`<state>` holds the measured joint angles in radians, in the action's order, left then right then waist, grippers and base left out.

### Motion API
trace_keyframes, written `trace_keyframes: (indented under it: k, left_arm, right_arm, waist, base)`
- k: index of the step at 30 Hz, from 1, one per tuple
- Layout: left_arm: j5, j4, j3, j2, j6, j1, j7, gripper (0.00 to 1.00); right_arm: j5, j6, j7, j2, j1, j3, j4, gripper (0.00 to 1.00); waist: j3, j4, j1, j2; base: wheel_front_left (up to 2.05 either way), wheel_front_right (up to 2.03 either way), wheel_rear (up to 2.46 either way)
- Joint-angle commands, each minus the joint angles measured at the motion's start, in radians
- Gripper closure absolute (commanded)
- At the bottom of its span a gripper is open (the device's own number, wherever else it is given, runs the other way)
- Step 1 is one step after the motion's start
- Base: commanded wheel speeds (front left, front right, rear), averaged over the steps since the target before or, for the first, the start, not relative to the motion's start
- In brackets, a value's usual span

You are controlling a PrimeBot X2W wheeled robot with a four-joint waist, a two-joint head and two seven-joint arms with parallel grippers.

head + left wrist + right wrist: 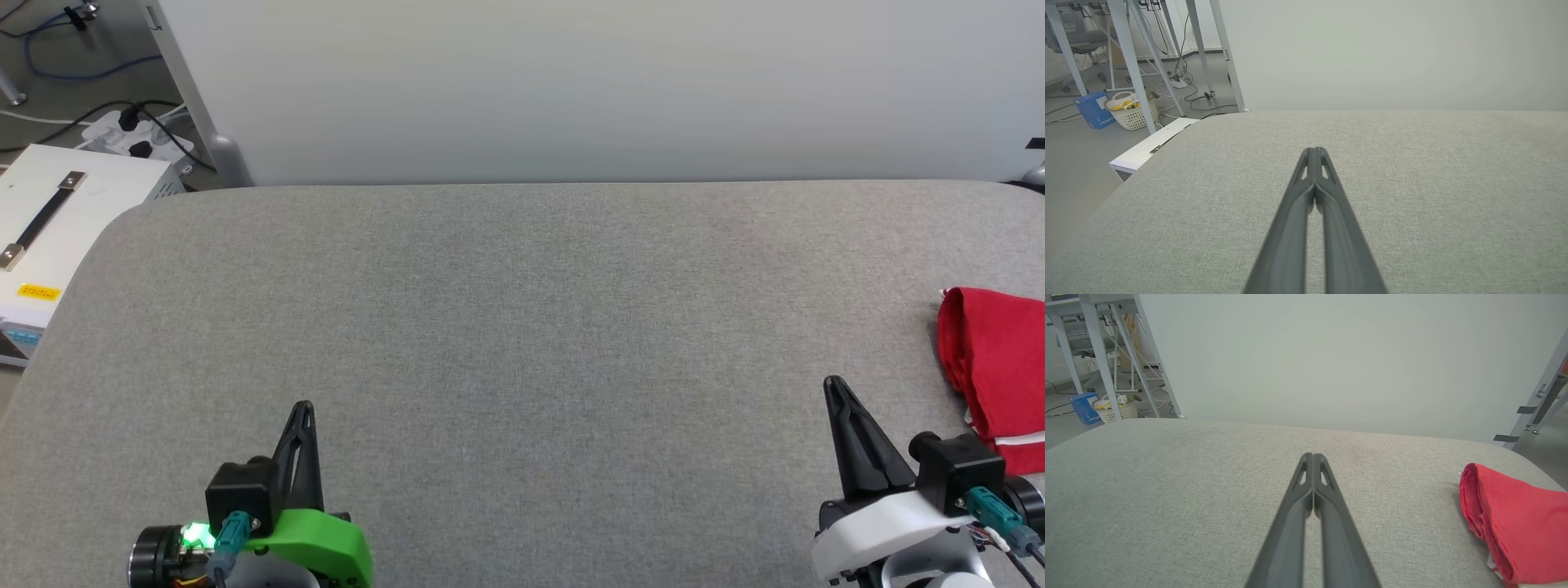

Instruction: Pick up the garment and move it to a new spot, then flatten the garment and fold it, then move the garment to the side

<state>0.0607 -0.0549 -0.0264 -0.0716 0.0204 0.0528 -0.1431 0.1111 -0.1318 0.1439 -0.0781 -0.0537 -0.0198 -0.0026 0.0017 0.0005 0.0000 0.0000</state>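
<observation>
Both arms sit low at the near edge of a grey fabric worktop (522, 310), left gripper (304, 408) and right gripper (833, 384) clenched empty and pointing forward, with the red garment (992, 359), seemingly folded and partly cropped, lying near the right gripper's outer side, untouched.

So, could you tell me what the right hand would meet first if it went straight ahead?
The right hand faces bare table, then probably the pale wall; depth is unclear. The garment lies off to its right.
</observation>
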Motion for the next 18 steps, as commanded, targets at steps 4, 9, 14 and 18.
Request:
trace_keyframes:
  k: [4, 9, 14, 18]
  left_arm:
    - [-0.012, 0.007, 0.005, 0.005, -0.008, -0.023, 0.011, 1.0]
    - [-0.016, 0.011, 0.007, 0.006, -0.009, -0.025, 0.022, 1.0]
    - [-0.02, 0.015, 0.008, 0.008, -0.01, -0.028, 0.032, 1.0]
    - [-0.023, 0.018, 0.01, 0.009, -0.011, -0.029, 0.04, 1.0]
  right_arm:
    - [-0.014, 0.001, -0.014, 0.004, 0.02, 0.003, 0.0, 1.0]
    - [-0.021, 0.001, -0.024, 0.006, 0.023, 0.005, 0.0, 1.0]
    - [-0.029, 0.001, -0.034, 0.008, 0.025, 0.006, 0.001, 1.0]
    - [-0.035, 0.001, -0.042, 0.009, 0.027, 0.007, 0.001, 1.0]
  waist:
    - [0.0, 0.0, 0.0, 0.0]
    - [0.0, 0.0, 0.0, 0.0]
    - [0.0, 0.0, 0.0, 0.0]
    - [0.0, 0.0, 0.0, 0.0]
  base:
    - [0.0, 0.0, 0.0]
    - [0.0, 0.0, 0.0]
    - [0.0, 0.0, 0.0]
    - [0.0, 0.0, 0.0]
